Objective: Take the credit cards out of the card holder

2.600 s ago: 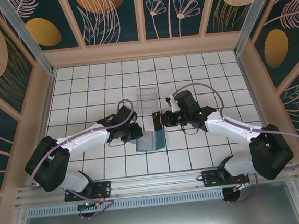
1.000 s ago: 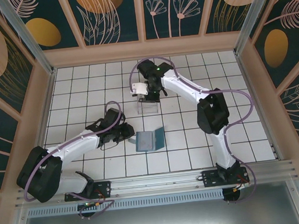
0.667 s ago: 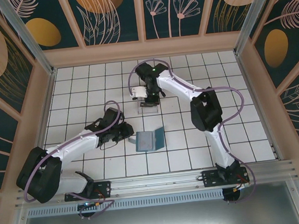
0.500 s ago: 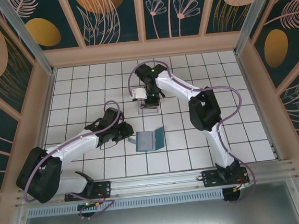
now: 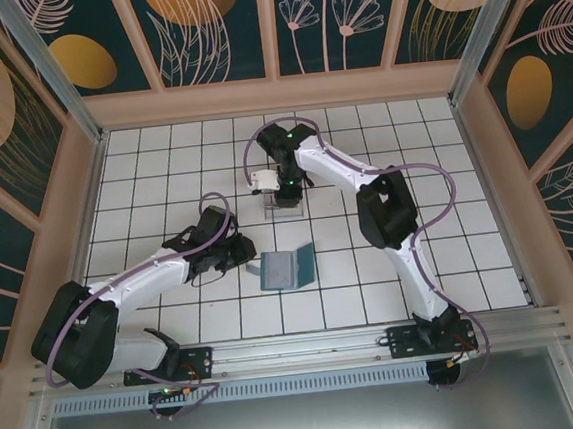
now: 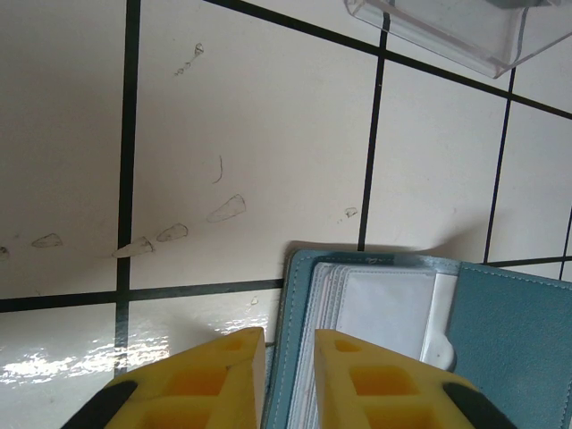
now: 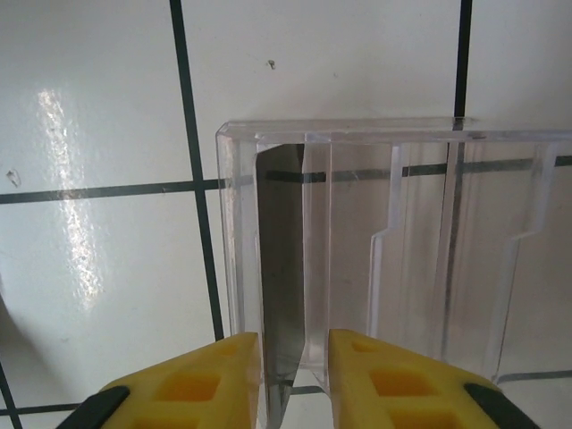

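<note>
Now the right gripper (image 7: pixel 293 349) is seen poised over the clear tray (image 7: pixel 357 132). Its yellow fingers are a little apart, with the dark card (image 7: pixel 279 259) standing on edge between them in the tray's end slot. Whether that card is pinched or already let go cannot be told from the wrist view.

The card is judged light, thin and stiff, with slick faces. It is best taken across its flat faces near the upper edge, and a light squeeze should be enough. The slot is narrow, bounded by the tray's outer wall on one side and a clear divider on the other. Any lift or release is therefore best made straight up and without twist, or the light tray may be dragged along. Open tile is seen around the tray on all sides.

Over on the other side, the left gripper (image 6: pixel 289 344) hovers part open and empty just off the edge of the card holder (image 6: pixel 509 349). The holder lies open on the table (image 6: pixel 223 134), near the tray but apart from it. A white card (image 6: pixel 389 299) is seen tucked in the holder's clear sleeves, just beside the fingers.

The holder is judged soft and floppy, so it will need to be pinned at that edge while a card is drawn out, and the sleeves may cling. Room is ample between holder and tray, and the enclosure walls are well apart from both.
</note>
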`<state>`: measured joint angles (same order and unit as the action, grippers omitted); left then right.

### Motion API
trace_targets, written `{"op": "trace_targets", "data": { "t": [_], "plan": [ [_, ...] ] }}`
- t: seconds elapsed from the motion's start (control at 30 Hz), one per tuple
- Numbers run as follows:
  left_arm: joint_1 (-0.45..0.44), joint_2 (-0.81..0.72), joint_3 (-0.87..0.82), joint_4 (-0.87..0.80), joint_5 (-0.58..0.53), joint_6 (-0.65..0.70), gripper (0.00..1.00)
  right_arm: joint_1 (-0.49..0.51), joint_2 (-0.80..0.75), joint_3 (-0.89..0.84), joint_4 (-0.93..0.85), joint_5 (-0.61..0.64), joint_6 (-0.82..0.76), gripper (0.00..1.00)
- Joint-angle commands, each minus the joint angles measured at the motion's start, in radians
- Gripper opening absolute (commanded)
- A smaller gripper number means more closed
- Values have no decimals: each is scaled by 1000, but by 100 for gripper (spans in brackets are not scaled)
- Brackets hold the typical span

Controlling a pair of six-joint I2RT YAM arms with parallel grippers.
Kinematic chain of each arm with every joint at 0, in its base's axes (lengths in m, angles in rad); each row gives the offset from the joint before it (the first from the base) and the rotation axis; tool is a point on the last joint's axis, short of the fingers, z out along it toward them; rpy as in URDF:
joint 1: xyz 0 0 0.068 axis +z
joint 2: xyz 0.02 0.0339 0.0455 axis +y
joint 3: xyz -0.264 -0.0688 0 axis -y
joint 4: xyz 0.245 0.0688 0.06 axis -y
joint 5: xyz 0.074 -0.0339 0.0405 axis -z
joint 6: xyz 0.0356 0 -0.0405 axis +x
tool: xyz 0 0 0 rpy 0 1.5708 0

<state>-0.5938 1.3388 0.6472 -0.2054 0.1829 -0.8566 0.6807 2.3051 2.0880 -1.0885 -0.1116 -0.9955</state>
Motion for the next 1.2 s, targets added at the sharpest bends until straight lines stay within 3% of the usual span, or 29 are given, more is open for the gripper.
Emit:
{"op": "trace_targets", "data": {
  "t": [0.0, 0.57, 0.8, 0.83, 0.9, 0.93, 1.17],
  "plan": [
    [9, -3, 25, -9, -4, 24, 22, 5, 19, 27, 1, 20, -8, 30],
    [15, 1, 38, -15, -12, 31, 22, 10, -37, 16, 125, 162, -11, 35],
    [16, -4, 32, -11, -11, 28, 22, 22, -59, -5, 112, 131, 6, 35],
    [16, -4, 32, -9, -11, 28, 23, 24, -63, -5, 101, 93, 9, 37],
    [17, -4, 33, -9, -11, 28, 22, 29, -74, -16, 94, 57, 19, 53],
    [16, -6, 32, -8, -11, 28, 22, 32, -77, -21, 96, 56, 25, 56],
    [15, -7, 31, -6, -11, 30, 23, 42, -84, -53, 97, 83, 54, 62]
  ]
}}
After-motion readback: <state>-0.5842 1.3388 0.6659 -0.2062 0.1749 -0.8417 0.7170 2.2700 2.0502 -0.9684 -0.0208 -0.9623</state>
